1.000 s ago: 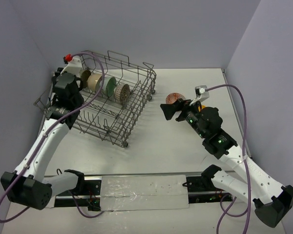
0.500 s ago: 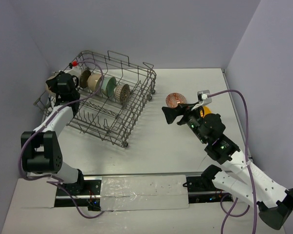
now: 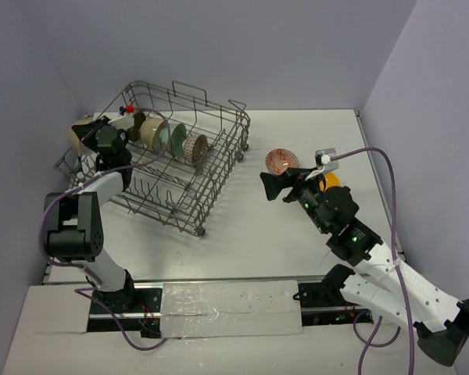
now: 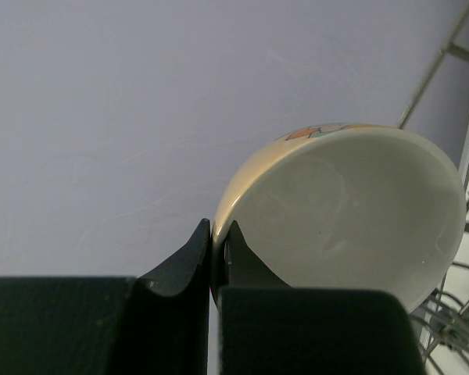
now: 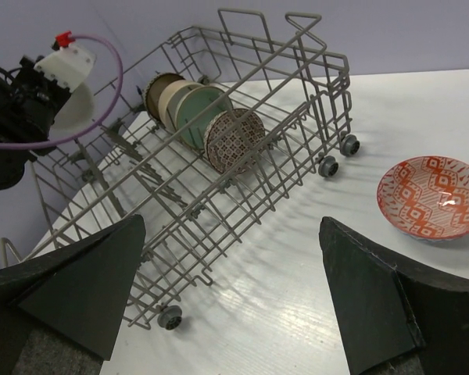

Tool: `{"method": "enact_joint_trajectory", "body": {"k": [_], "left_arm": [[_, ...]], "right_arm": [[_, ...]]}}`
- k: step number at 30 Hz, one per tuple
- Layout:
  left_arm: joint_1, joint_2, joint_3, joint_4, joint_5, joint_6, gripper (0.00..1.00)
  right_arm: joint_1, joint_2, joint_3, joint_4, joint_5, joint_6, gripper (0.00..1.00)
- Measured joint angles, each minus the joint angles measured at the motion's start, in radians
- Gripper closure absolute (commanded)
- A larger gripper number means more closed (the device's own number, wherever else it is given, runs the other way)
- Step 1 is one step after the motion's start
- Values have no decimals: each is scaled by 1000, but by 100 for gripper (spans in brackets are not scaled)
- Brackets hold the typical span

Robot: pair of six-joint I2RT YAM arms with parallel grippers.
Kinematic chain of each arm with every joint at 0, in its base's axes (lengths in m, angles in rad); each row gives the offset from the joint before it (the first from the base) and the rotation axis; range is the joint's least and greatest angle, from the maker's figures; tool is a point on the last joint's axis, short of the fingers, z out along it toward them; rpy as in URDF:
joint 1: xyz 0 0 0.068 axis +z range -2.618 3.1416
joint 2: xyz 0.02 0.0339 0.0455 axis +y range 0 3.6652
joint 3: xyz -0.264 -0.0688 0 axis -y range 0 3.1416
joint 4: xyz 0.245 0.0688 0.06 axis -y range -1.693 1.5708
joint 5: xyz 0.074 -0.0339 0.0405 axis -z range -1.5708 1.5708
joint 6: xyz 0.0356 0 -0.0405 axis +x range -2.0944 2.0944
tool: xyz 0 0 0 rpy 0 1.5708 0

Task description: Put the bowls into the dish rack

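Gripping: the left end effector [image 4: 217, 234] was clenched on the rim of a cream bowl [image 4: 352, 211], one finger inside and one outside.
Cream bowl: held in the air just outside the left end of the rack [image 3: 219, 168], its hollow facing the wrist camera.
Way to the rack: the rack lay to this bowl's right, and the left arm was much the nearer.
Racked bowls [image 3: 166, 137]: four stood on edge in a row running left to right from near that end.
Right end effector [image 3: 275, 183]: released, holding nothing, above the tabletop [image 3: 258, 250].
Red bowl [image 3: 281, 160]: upright on the tabletop, just beyond the right end effector.
Orange bowl [image 3: 329, 180]: partly hidden behind the right arm.
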Motion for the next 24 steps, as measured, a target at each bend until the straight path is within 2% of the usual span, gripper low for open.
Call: {"method": "enact_joint_trajectory", "body": {"k": [24], "left_arm": [[0,60,-97,92,18,126,100]], "right_arm": [[13,-17,-2,1,72,-14,0]]}}
